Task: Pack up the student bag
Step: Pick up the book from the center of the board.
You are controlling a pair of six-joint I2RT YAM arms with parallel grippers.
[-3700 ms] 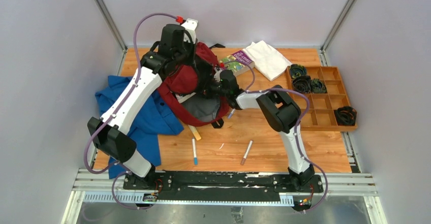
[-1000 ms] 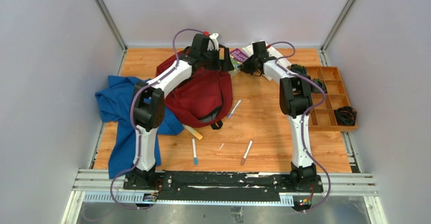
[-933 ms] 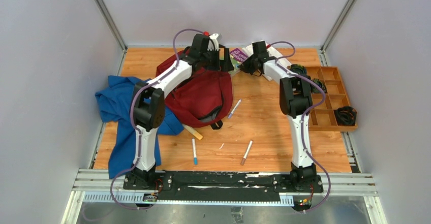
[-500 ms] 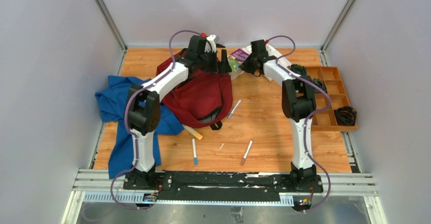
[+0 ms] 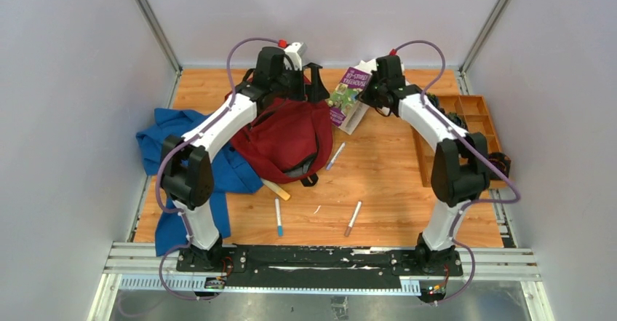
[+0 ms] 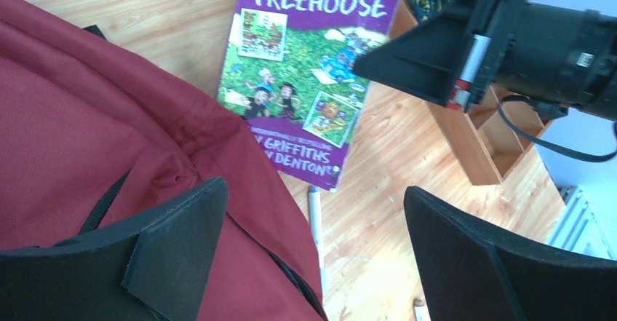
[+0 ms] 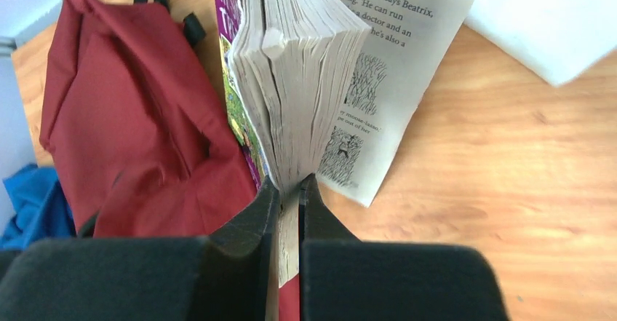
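The student bag (image 5: 280, 135), dark red with black straps, lies slumped on the table left of centre; it also fills the left of the left wrist view (image 6: 87, 139) and the right wrist view (image 7: 124, 102). My right gripper (image 5: 369, 94) is shut on a purple paperback book (image 5: 348, 95), pinching a wad of its pages (image 7: 298, 81) between the jaws (image 7: 289, 190). The book hangs tilted above the table, one page flopping loose. Its cover (image 6: 305, 81) shows just beyond the bag's edge. My left gripper (image 5: 314, 90) is open above the bag's far edge (image 6: 313, 190), holding nothing.
Three pens lie on the wood (image 5: 335, 156) (image 5: 279, 217) (image 5: 353, 218), and a wooden stick (image 5: 276, 188) by the bag. A blue garment (image 5: 178, 168) spreads at the left. A white folded cloth (image 7: 553, 22) lies at the back. A wooden compartment tray (image 5: 473, 139) holds black coils (image 5: 496, 164).
My right gripper has raised the book off the table and tipped it up, the arm swinging out to the right. The left arm has drawn a little to the left, still open.
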